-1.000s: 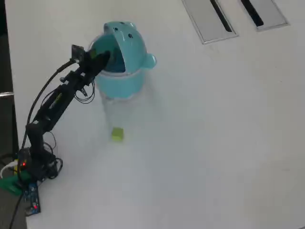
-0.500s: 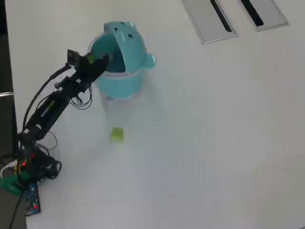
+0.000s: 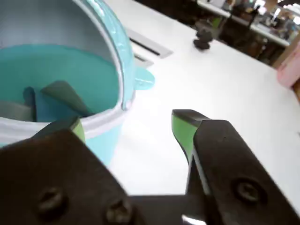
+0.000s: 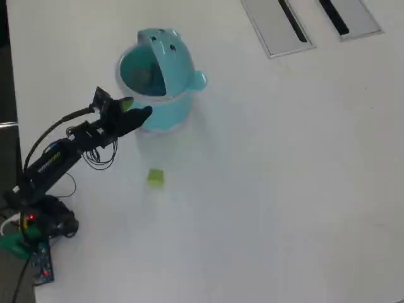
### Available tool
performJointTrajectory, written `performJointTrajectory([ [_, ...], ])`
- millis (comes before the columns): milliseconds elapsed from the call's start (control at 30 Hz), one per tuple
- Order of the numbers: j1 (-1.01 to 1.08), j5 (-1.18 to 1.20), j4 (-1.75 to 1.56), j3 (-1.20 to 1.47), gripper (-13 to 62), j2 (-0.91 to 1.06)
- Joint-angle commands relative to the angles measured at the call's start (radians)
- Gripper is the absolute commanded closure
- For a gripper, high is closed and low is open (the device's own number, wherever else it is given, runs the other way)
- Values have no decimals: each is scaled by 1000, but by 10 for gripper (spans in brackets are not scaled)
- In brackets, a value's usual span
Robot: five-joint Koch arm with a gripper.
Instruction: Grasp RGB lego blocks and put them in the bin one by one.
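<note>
The claw hung wide and empty at the near rim of the bin, whose lid stood open. The yellow-green block lay on the bench, near the bin. The claw would best lift clear, swing over the block, and descend straddling it squarely.

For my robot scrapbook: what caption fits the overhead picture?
Open gripper beside the teal bin, yellow-green block waiting on the white table.
</note>
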Motion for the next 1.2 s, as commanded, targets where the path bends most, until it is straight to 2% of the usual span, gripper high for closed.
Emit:
performJointTrajectory([
  [0, 11, 5, 23, -29, 160, 48],
  [667, 207, 72, 163, 285, 153, 230],
  [1167, 282, 74, 132, 426, 155, 170],
])
